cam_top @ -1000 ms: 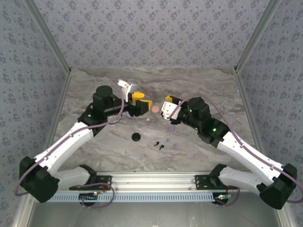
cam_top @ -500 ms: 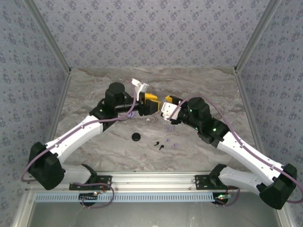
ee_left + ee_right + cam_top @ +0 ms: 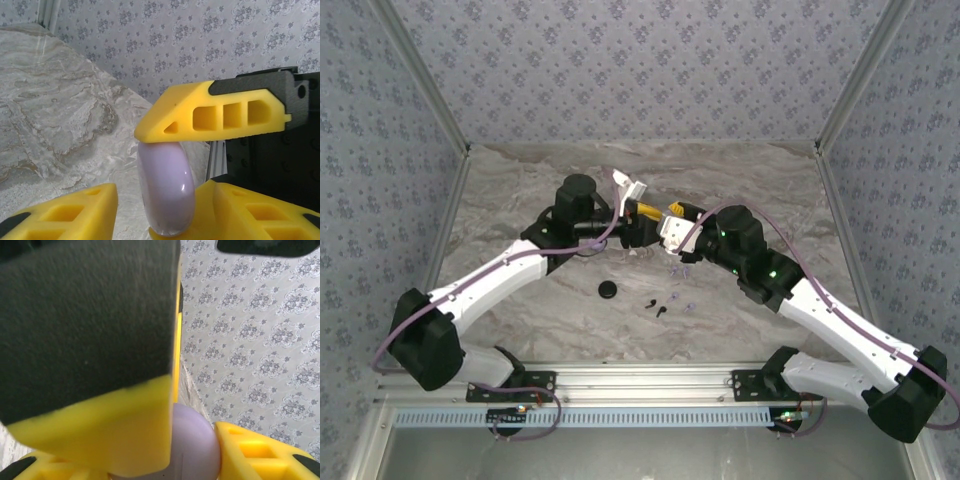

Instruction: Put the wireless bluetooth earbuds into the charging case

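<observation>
A lilac charging case (image 3: 166,192) stands on edge in the air, and my right gripper (image 3: 669,224) is shut on it. Its upper finger (image 3: 215,117) presses on the case's top rim. My left gripper (image 3: 160,200) straddles the same case, open: both fingers stand a gap away from it. In the right wrist view the case (image 3: 200,447) sits beside my own finger (image 3: 260,452), and the left gripper's finger (image 3: 100,365) hides much of it. Tiny black earbuds (image 3: 660,305) and lilac earbuds (image 3: 678,270) lie on the table below.
A round black case (image 3: 608,290) lies on the marble table (image 3: 520,200) in front of the left arm. Patterned walls close in the back and both sides. A metal rail (image 3: 640,380) runs along the near edge.
My left arm has swung right until its gripper meets the right one, and its jaws have narrowed around the lilac case. The right arm has stayed still.
</observation>
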Robot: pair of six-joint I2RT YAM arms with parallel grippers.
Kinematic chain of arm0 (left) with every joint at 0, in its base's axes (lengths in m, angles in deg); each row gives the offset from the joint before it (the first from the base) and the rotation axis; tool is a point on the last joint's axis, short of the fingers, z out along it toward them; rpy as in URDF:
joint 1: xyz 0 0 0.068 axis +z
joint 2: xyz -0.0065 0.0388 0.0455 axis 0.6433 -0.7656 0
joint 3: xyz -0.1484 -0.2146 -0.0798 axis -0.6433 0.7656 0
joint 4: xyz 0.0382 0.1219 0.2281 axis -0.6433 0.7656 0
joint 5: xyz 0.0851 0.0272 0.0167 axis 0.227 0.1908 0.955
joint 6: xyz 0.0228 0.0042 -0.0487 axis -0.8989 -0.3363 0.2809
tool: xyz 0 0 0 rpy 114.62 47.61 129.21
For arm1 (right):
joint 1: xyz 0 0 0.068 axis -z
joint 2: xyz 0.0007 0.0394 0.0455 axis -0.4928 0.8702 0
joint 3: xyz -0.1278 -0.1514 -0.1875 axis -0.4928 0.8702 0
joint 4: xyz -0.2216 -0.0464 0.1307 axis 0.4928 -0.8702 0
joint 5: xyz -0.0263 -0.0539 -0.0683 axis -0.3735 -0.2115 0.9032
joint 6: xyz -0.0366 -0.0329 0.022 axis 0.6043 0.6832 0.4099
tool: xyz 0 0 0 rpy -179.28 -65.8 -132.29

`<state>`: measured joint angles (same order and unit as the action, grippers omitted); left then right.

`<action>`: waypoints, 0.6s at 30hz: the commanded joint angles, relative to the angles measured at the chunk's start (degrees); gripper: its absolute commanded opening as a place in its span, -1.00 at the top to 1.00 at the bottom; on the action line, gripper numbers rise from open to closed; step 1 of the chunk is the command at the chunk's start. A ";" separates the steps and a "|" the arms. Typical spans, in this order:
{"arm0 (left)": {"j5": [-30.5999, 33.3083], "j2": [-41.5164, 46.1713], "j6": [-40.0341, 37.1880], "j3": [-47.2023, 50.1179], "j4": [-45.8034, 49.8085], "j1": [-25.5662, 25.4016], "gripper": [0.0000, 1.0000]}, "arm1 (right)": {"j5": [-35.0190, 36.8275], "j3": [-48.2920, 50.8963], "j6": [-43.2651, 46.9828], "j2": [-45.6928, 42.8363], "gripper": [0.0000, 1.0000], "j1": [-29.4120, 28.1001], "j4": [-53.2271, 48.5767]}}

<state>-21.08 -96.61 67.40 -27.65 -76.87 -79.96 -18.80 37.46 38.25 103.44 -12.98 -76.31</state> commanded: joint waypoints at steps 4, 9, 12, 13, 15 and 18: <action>-2.66 -1.47 -0.27 -1.89 -0.57 -0.73 0.14 | -0.05 -0.35 0.00 0.18 0.07 0.39 0.99; -3.28 -1.82 -0.64 -1.92 -0.58 -0.80 0.38 | -0.21 -0.68 -0.36 0.28 0.04 0.54 0.49; -3.13 -1.50 -1.32 -1.91 -0.32 -0.82 0.58 | -0.99 -1.72 -1.15 0.46 -0.03 1.10 -1.56; -2.99 -1.41 -1.51 -1.94 -0.41 -0.86 0.63 | -1.33 -2.17 -1.54 0.47 -0.07 1.36 -2.29; -2.74 -1.07 -1.82 -1.69 -0.83 -0.78 0.66 | -2.21 -2.71 -2.16 0.37 -0.17 1.93 -3.64; -1.49 -0.11 -2.57 -0.84 -2.15 -0.81 0.68 | -3.82 -3.38 -3.80 -0.36 -0.34 3.03 -6.01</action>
<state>-22.39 -97.99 66.61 -27.83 -77.08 -80.33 -20.48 36.46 36.55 103.92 -10.95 -79.31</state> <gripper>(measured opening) 0.185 0.655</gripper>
